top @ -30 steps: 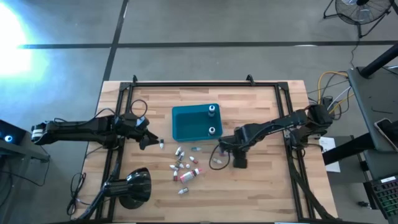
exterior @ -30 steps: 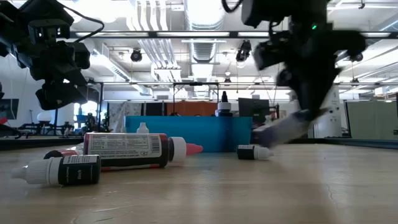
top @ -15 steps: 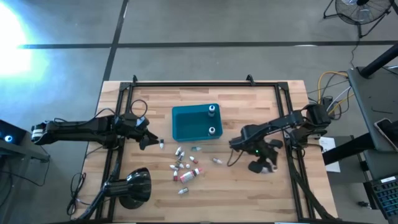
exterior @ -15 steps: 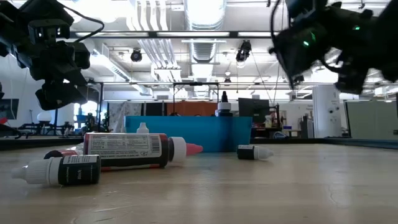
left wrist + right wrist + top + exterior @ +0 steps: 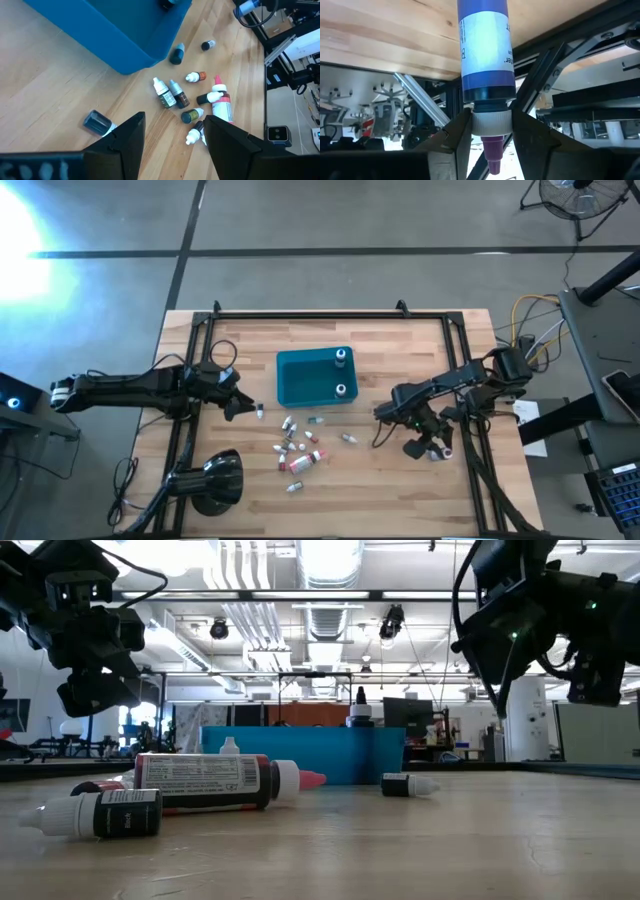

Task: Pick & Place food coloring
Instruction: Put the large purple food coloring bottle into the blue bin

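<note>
Several tiny food coloring bottles (image 5: 300, 446) lie in a cluster on the wood in front of the teal bin (image 5: 296, 380), which has two bottles standing in it (image 5: 342, 375). A stray vial (image 5: 348, 438) lies to the cluster's right. My right gripper (image 5: 427, 444) is raised near the table's right rail, shut on a blue bottle with a white label (image 5: 485, 45). My left gripper (image 5: 236, 404) hovers open left of the bin, beside a small vial (image 5: 98, 122). In the low view a large dark-bodied bottle (image 5: 205, 782) lies on its side. My right gripper pinches the blue bottle by its pale cap collar (image 5: 491, 120), one finger (image 5: 455, 132) on each side. The body sticks out forward past the fingertips, in line with them, and the purple nozzle (image 5: 493, 152) points back toward the wrist. The bottle is lifted clear of the table.
Black frame rails (image 5: 470, 430) run along the table's left and right sides, close to my right gripper. A black lamp-like object (image 5: 215, 480) sits at the near left. Bare wood lies between the cluster and the right rail.
My right gripper has risen from the table beside the stray vial and swung toward the right rail, turning as it went and carrying the blue bottle clear of the wood. The left arm has kept still.
</note>
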